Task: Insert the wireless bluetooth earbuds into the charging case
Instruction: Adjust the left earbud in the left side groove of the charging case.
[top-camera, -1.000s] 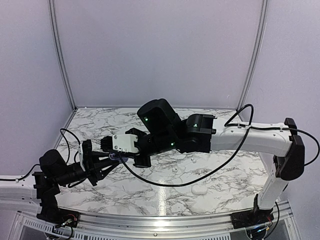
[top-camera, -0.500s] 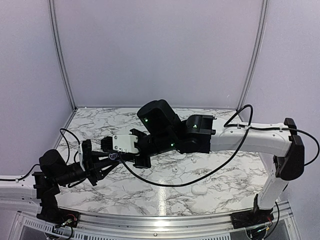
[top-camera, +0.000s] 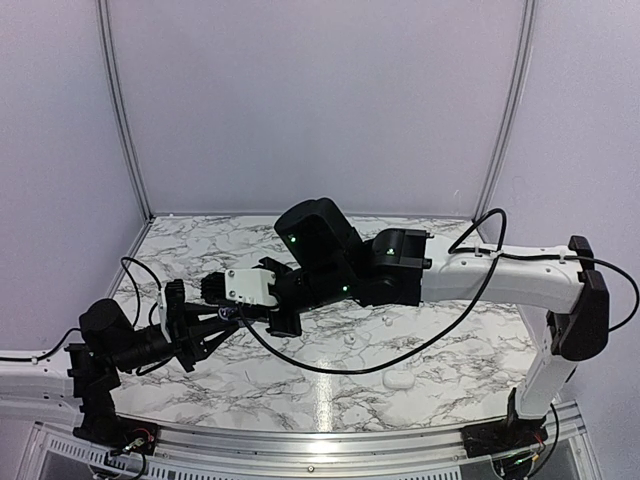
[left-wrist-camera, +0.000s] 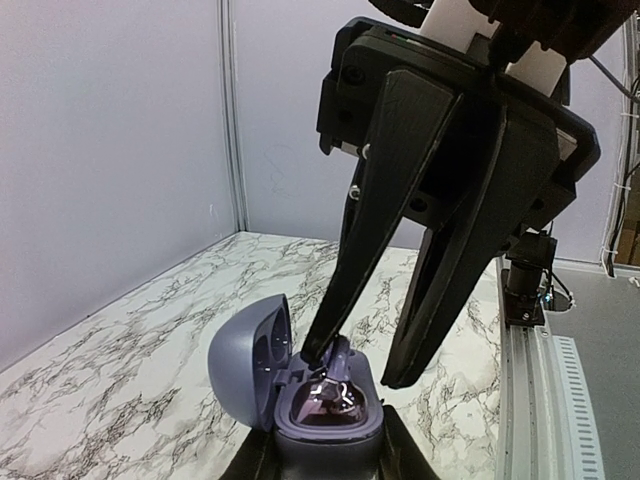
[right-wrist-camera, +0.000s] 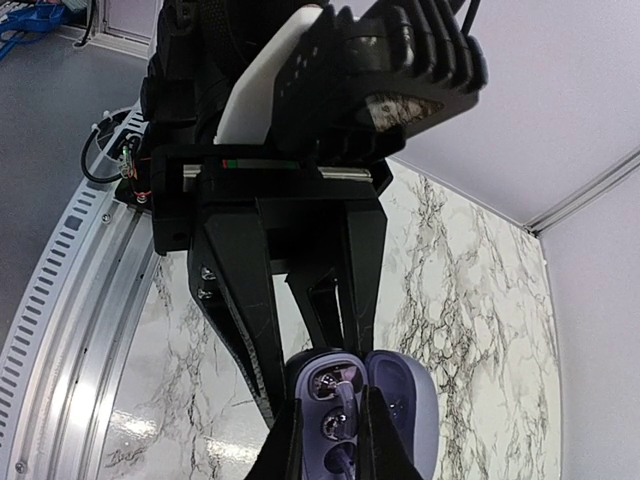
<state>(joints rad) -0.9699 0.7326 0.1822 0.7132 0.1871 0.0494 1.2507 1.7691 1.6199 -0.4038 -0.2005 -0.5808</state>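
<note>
Well, the left claw (left-wrist-camera: 322, 462) is pinching the open charging case (left-wrist-camera: 330, 428). The right claw (left-wrist-camera: 355, 365) hangs nearly closed above it, one tip inside the case on a dark earbud (left-wrist-camera: 328, 393). An off-centre push could flick the bud out onto the desk (left-wrist-camera: 120, 370) or twist the case loose.

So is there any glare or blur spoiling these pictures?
Top external view: sharp, but a pale streak of light reflects off the glossy table. Left wrist view: the right gripper is almost a black silhouette against bright walls, and the charging case glints inside. Right wrist view: clear, though the black parts show little detail.
</note>
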